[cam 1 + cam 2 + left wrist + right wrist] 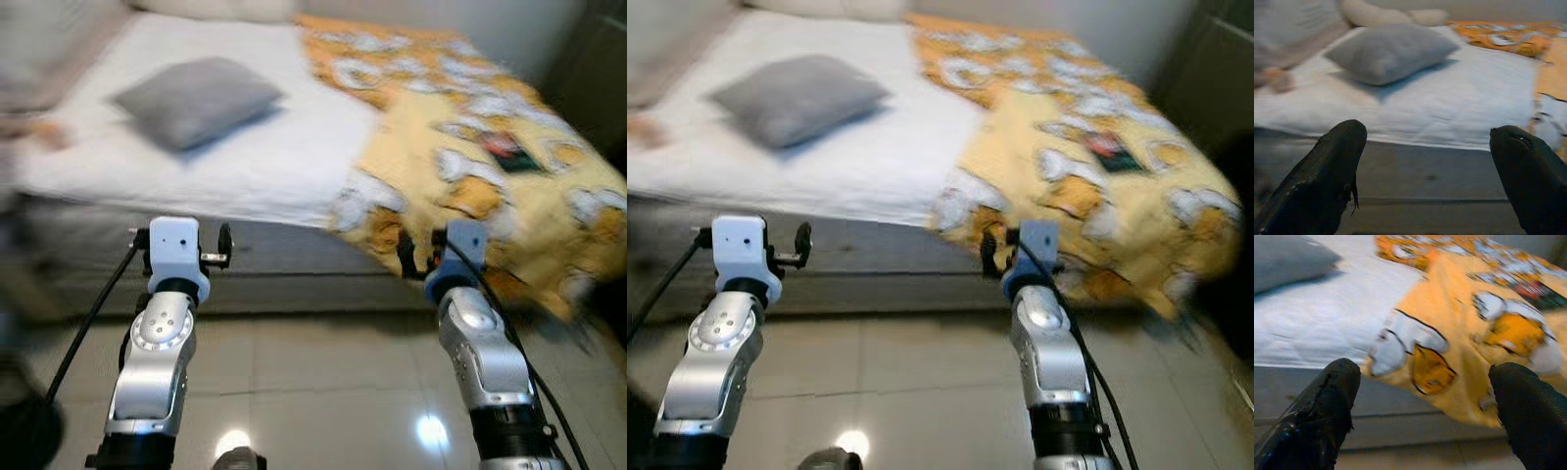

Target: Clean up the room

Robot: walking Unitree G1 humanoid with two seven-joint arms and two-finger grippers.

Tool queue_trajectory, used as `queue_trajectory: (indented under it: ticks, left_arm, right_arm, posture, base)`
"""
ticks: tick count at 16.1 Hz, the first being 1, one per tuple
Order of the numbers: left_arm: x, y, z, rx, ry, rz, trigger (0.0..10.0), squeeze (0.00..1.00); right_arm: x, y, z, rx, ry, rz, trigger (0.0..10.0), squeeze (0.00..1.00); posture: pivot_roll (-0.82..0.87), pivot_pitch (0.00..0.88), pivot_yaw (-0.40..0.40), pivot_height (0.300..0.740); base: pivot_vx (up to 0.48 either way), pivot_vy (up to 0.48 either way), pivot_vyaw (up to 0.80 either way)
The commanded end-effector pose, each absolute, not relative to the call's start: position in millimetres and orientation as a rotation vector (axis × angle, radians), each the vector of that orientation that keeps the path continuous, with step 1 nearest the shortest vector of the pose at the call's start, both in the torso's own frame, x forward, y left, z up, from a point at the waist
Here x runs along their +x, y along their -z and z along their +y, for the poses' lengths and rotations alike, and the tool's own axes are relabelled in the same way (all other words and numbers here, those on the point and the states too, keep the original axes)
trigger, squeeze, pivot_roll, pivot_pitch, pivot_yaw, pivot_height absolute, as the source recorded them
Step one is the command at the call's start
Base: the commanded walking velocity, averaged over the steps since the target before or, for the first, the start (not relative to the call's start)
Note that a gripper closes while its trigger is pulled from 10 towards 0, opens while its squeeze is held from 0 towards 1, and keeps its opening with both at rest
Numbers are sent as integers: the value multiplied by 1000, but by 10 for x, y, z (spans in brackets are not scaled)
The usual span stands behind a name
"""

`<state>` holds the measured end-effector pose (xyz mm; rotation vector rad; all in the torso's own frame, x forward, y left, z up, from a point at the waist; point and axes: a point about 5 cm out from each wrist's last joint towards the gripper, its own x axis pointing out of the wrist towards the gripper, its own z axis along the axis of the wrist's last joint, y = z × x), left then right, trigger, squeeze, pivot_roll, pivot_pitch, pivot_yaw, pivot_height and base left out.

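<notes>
Bed (pixel 245 166) with white sheet fills upper half of both eye views, motion blur throughout. One grey pillow (pixel 196 98) lies upper left on the sheet, one yellow blanket (pixel 470 166) with white and orange cartoon print is bunched over the right side and hangs off the bed's near edge. Small dark red-green item (pixel 509 152) sits on the blanket at right, too blurred to identify. Cream pillows (pixel 1386 14) at the head of the bed: left wrist view shows them clearly as pale rounded shapes behind the grey pillow, eye views catch just a sliver at top edge; count unclear, looks like two.

Two arms, both raised in lower half of frame above glossy tiled floor (pixel 323 392), wrists pointing at the bed side. Left gripper (pixel 1425 166) faces the grey pillow and bed's grey base; fingers (pixel 1327 171) spread wide, nothing between them. Right gripper (pixel 1425 406) faces the hanging blanket edge; fingers (pixel 1317 411) also spread wide, holding nothing, not touching the blanket.

Right wrist view gives the print detail on the blanket corner that the eye views smear. Left eye view shows a dark round object (pixel 24 431) at lower left on the floor with the left arm's cable running down past it
</notes>
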<state>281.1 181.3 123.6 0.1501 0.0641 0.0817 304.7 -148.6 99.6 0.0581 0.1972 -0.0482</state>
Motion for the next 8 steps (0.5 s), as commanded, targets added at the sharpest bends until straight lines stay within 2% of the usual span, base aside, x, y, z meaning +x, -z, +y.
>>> queue_trajectory:
  ticks: [1,6,8]
  left_arm:
    - [2832,-1258,1779,153,-76,55,10000,0]
    - [2871,-1285,1785,167,-77,47,10000,0]
    - [2874,-1297,1806,181,-77,44,10000,0]
  right_arm:
    - [3075,-1020,-1541,39,76,187,10000,0]
    - [3147,-1050,-1523,22,65,177,10000,0]
    - [3175,-1070,-1461,32,21,171,10000,0]
  posture:
    - [75,0,-79,740]
    - [87,0,-89,740]
    - [96,0,-97,740]
  base:
    - [412,0,0]
    - [411,0,0]
    - [411,0,800]
